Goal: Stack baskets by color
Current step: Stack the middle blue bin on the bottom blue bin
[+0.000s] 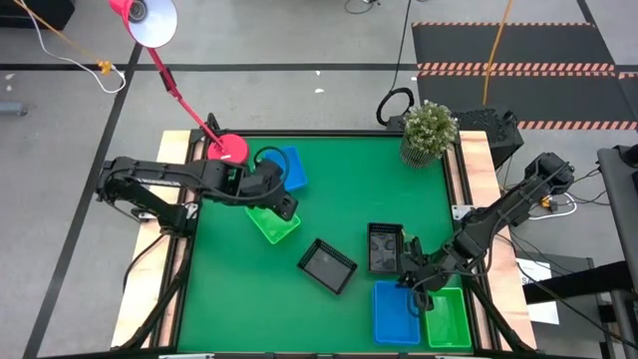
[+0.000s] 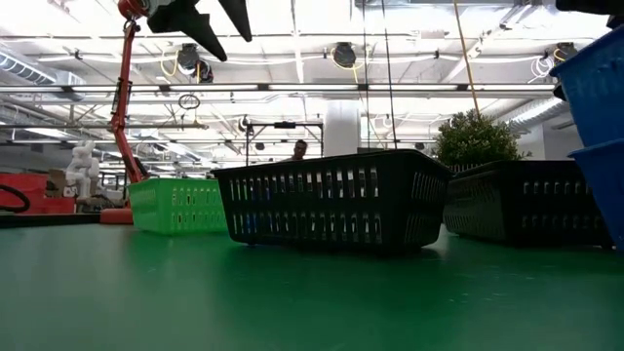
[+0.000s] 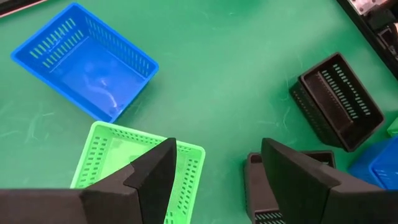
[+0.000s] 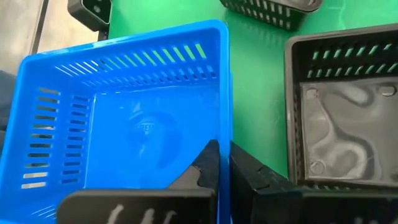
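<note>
Your right tool (image 4: pixel 222 163) is clamped on the blue basket (image 4: pixel 124 112) wall at lower right of the high view — seat it on its stack. Your left tool (image 3: pixel 214 168) (fingers apart) hovers over the green basket (image 1: pixel 272 221) at centre-left; lower, then close.

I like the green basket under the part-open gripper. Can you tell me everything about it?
The green basket is a small, shallow rectangle of bright green plastic, with rows of slots through its walls and a smooth floor. It sits upright and empty on the green table, turned at an angle, near the left side. A blue basket lies close beside it, not touching. The left gripper hangs part open high above it, touching nothing.
</note>
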`<act>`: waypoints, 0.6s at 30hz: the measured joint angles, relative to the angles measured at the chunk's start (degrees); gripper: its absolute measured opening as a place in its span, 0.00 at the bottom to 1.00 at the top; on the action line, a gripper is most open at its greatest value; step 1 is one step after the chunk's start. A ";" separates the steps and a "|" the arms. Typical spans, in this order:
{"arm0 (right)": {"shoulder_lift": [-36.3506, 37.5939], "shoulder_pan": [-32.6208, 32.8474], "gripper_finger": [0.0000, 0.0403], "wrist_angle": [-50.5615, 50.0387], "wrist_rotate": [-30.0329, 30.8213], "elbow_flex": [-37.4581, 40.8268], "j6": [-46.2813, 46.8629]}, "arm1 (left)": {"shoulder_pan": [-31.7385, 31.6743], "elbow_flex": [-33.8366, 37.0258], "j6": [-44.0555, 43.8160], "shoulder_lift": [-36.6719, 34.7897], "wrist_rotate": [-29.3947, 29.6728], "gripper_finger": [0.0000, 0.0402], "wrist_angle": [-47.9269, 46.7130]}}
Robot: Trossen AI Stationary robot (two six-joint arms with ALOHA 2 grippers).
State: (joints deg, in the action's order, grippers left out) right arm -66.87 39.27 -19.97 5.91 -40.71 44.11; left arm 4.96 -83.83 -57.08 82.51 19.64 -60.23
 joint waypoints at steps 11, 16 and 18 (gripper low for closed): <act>-0.57 0.11 0.01 0.44 -1.56 0.00 0.02 | -0.20 0.00 -0.06 0.01 0.00 0.59 0.03; -1.47 0.09 0.01 0.44 -1.53 0.00 0.02 | -0.23 0.00 -0.46 0.01 0.00 0.59 0.09; -2.31 0.09 0.01 0.47 -1.72 0.00 0.08 | -0.23 0.00 -0.57 0.01 0.00 0.59 0.16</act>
State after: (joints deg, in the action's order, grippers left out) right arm -69.18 39.35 -19.50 4.20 -40.71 44.18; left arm 4.73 -83.83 -57.65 82.52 19.64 -60.08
